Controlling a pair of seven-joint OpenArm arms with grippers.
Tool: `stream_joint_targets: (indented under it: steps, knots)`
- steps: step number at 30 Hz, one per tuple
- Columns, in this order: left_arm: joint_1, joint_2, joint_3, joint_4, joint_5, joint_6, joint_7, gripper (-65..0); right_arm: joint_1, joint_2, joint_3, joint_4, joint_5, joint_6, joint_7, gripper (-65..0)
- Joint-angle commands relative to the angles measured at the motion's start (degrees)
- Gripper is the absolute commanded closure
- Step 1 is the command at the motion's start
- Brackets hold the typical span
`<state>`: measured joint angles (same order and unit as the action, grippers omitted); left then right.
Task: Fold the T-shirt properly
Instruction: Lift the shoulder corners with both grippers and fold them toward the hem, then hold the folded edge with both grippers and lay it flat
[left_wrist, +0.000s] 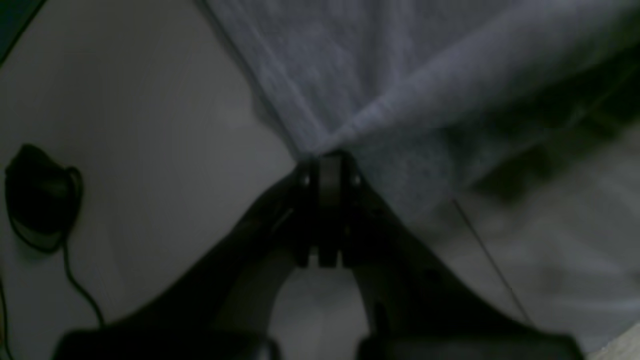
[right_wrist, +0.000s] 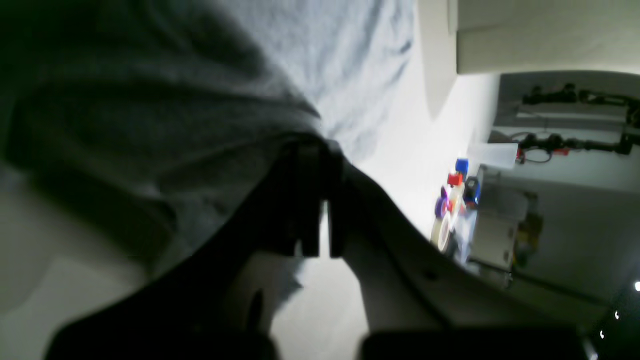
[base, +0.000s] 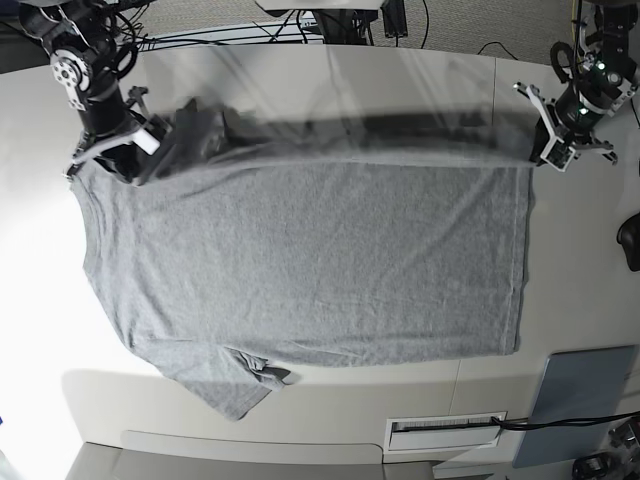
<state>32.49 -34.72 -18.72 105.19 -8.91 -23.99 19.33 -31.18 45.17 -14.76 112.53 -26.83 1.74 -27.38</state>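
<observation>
- Grey cotton fills most of the table (base: 560, 300): the T-shirt (base: 310, 270) lies spread flat, with its far edge lifted and stretched between the two grippers.
- Left gripper (left_wrist: 327, 160) has its jaws pinched narrow on a corner of the cloth; from the wrist view the fabric fans away ahead of the fingertips, taut and blurred.
- Right gripper (right_wrist: 320, 145) is likewise clamped narrow on the other corner, with bunched fabric draped over and just ahead of it.
- From the base view, the lifted edge runs as a blurred band from one gripper to the other, while the rest of the shirt trails toward the near side of the table.
- One sleeve (base: 235, 385) pokes out crumpled at the near edge, well away from both grippers.
- Progress, as I judge it: this looks like an early fold in hand. No finished fold is visible, so laying this edge down, tucking the sleeves and the later folds all seem left to do.
- A grey-blue pad (base: 585, 390) sits at the near corner, untouched.
</observation>
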Motion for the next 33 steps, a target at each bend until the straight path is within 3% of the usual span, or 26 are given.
stream_joint_targets:
  steps: [1,5,20,25,33]
  knots:
    - [-0.31,-0.83,-0.55,0.66,-0.35,0.63,-0.90,0.0,1.53,0.83,-0.74,0.00,-0.61,-1.03,0.44,0.0]
    - [-1.42,-0.83,-0.55,0.37,-0.26,0.68,-0.87,0.0,6.67,-0.11,-4.09,-3.28,-0.61,-1.11,-0.15,0.0]
    - [-8.76,-0.83,-0.55,-6.80,-0.79,-0.85,-0.92,0.0,13.49,-3.96,-4.09,-9.09,-0.59,-1.55,-0.74,0.0]
    - [-9.03,-0.83,-0.55,-6.80,-3.82,-4.68,-0.92,0.0,15.17,-3.89,-4.11,-9.16,-0.57,-1.53,-0.28,0.0]
    - [-9.01,-0.83,-0.55,-6.80,-3.80,-5.07,-0.90,0.0,19.32,-3.26,-8.98,-9.14,0.52,-1.20,-0.11,0.0]
